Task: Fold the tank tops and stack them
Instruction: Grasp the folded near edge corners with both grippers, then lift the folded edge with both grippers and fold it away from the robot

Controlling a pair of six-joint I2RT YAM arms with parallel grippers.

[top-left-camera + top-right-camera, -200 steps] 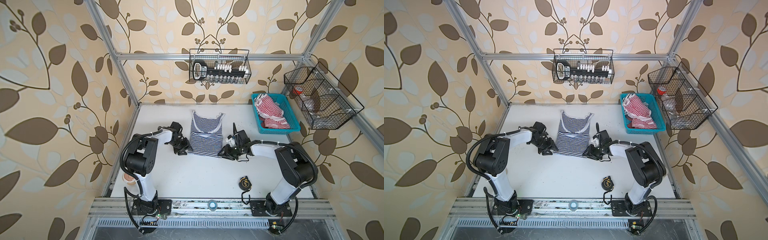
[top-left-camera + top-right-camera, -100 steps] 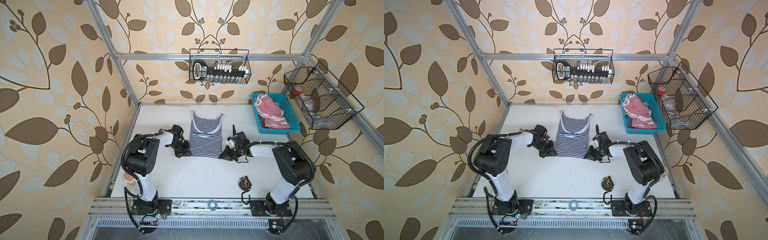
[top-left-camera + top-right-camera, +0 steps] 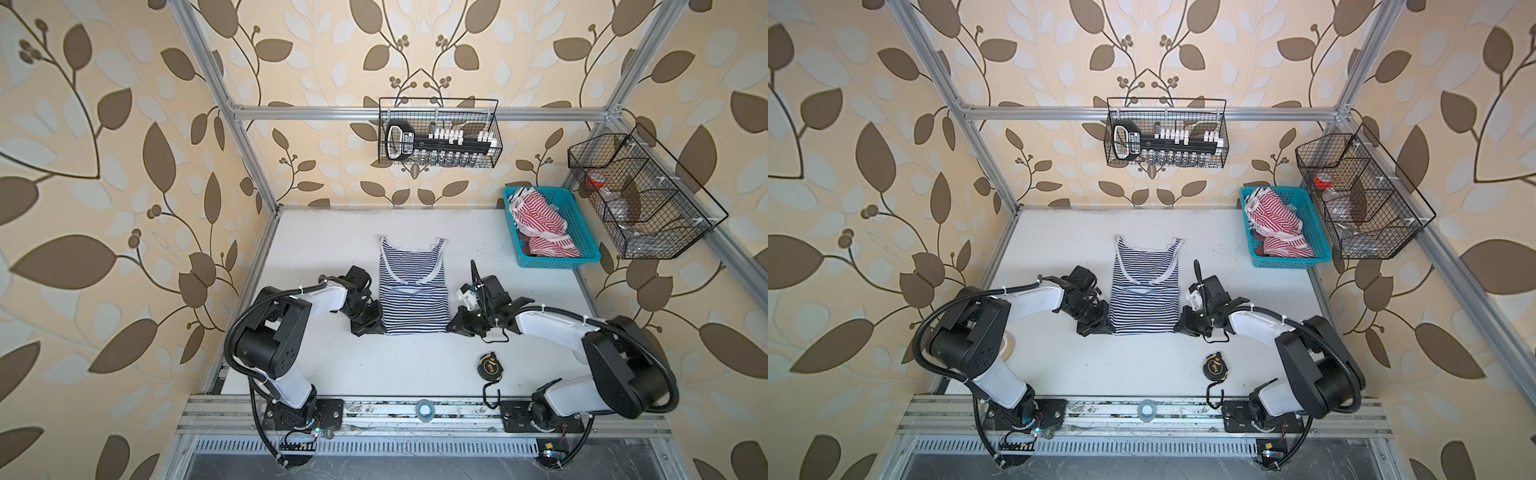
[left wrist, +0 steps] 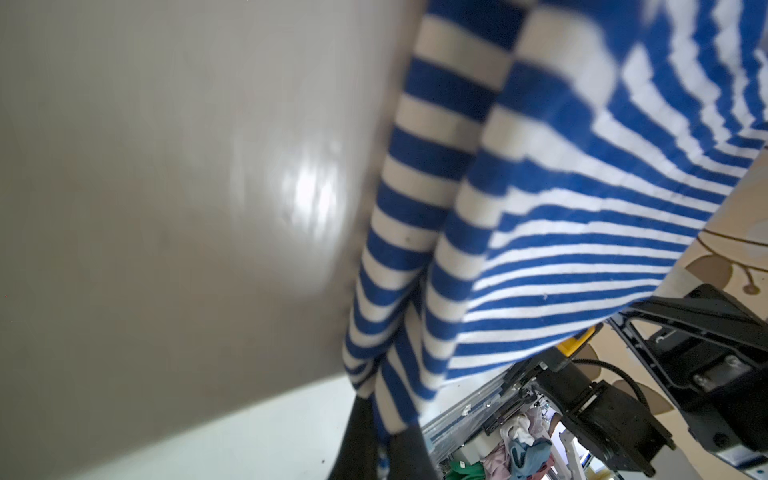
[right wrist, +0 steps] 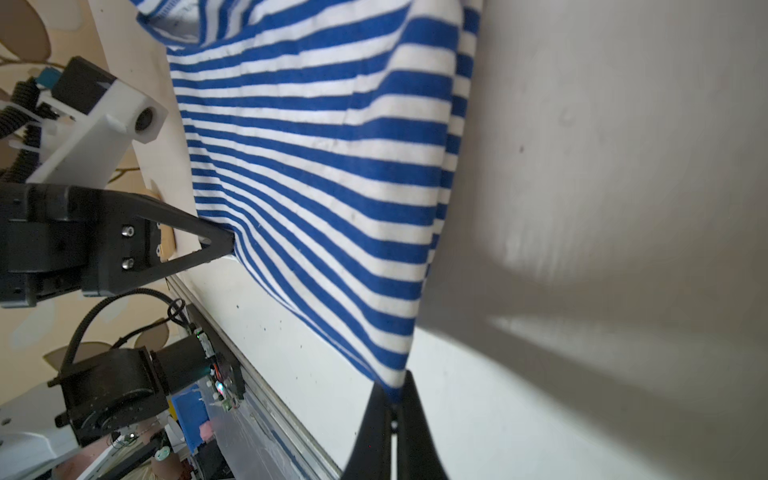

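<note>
Left tool (image 3: 379, 329) and right tool (image 3: 450, 328) pinch the 7 and 5 o'clock hem corners of the navy-and-white tank top (image 3: 413, 299), lying mid surface (image 3: 374, 370); thin bites could slip on lifting, skewing the fold.

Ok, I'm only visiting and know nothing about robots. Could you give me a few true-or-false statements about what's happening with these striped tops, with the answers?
1. The navy-and-white tank top lies on the white table. True.
2. The red-and-white tank top lies folded on the table. False: it sits crumpled in the blue basket.
3. The left fingers and the right fingers each pinch a bottom corner of the navy-and-white tank top. True.
4. The blue basket stands at the table's near left corner. False: in both top views it stands at the far right corner.
</note>
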